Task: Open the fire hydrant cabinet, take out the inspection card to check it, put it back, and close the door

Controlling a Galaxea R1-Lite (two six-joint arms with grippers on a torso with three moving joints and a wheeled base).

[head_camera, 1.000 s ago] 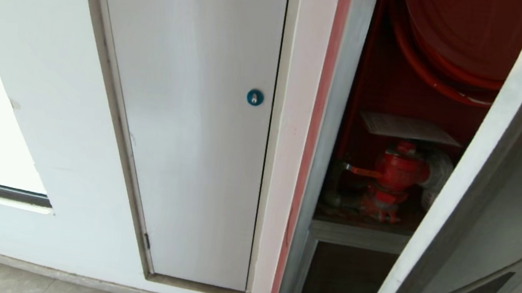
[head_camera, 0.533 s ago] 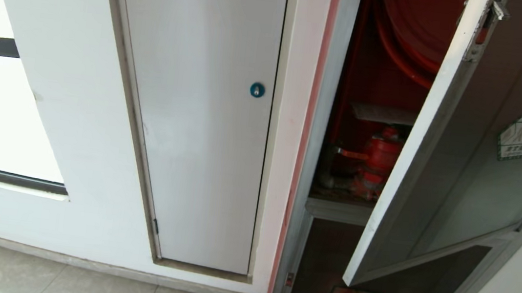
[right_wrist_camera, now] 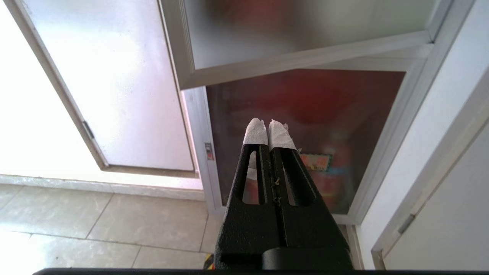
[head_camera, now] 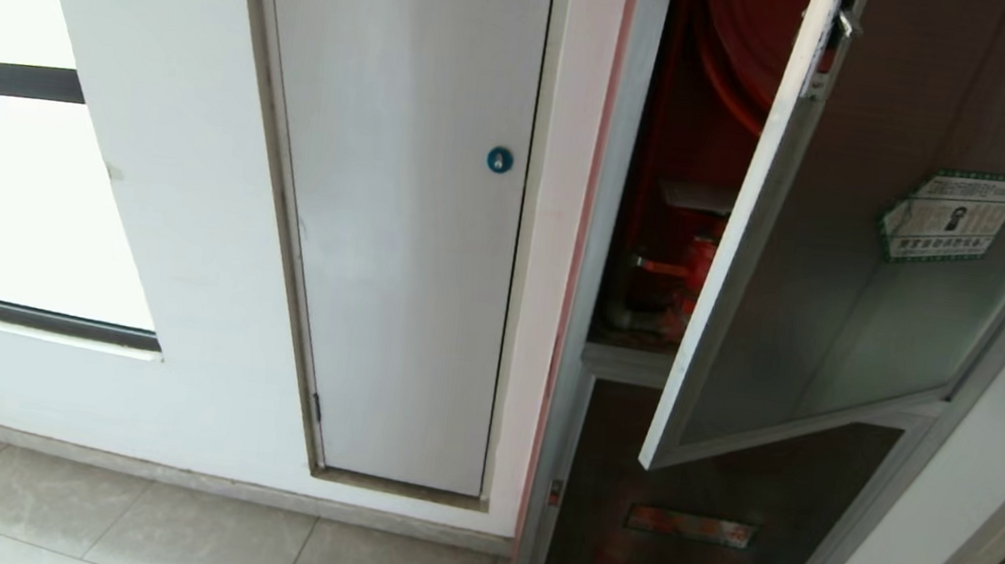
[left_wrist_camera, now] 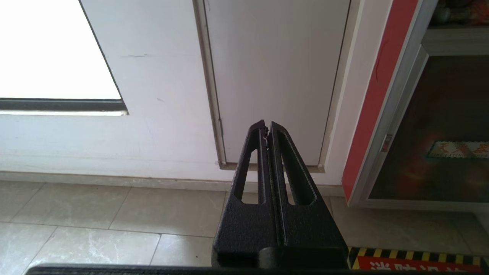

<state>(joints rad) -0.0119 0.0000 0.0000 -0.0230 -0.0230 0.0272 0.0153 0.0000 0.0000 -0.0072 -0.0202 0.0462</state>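
Note:
The fire hydrant cabinet (head_camera: pixel 607 237) stands at the right of the head view, its red inside showing. Its door (head_camera: pixel 854 265), tinted glass in a silver frame with a green-bordered sticker (head_camera: pixel 950 218), hangs partly open, swung out toward me. Through the narrow gap I see the red valve (head_camera: pixel 692 264) and, lying flat above it, a strip of the inspection card (head_camera: pixel 694 196). Neither arm shows in the head view. My left gripper (left_wrist_camera: pixel 267 128) is shut and empty, facing the white wall. My right gripper (right_wrist_camera: pixel 268 126), with white-taped tips, is shut and empty below the door's bottom edge (right_wrist_camera: pixel 305 57).
A plain white door with a round blue lock (head_camera: pixel 499 160) is left of the cabinet, and a bright window (head_camera: pixel 2 187) lies further left. Under the open door is a shorter dark panel with a red label (head_camera: pixel 690 527). Tiled floor (head_camera: pixel 153 526) and hazard tape (left_wrist_camera: pixel 416 259) lie below.
The whole head view has shifted: the wall looks further off and more floor shows. The door's sticker has come into view, and the gap showing the valve and card looks narrower.

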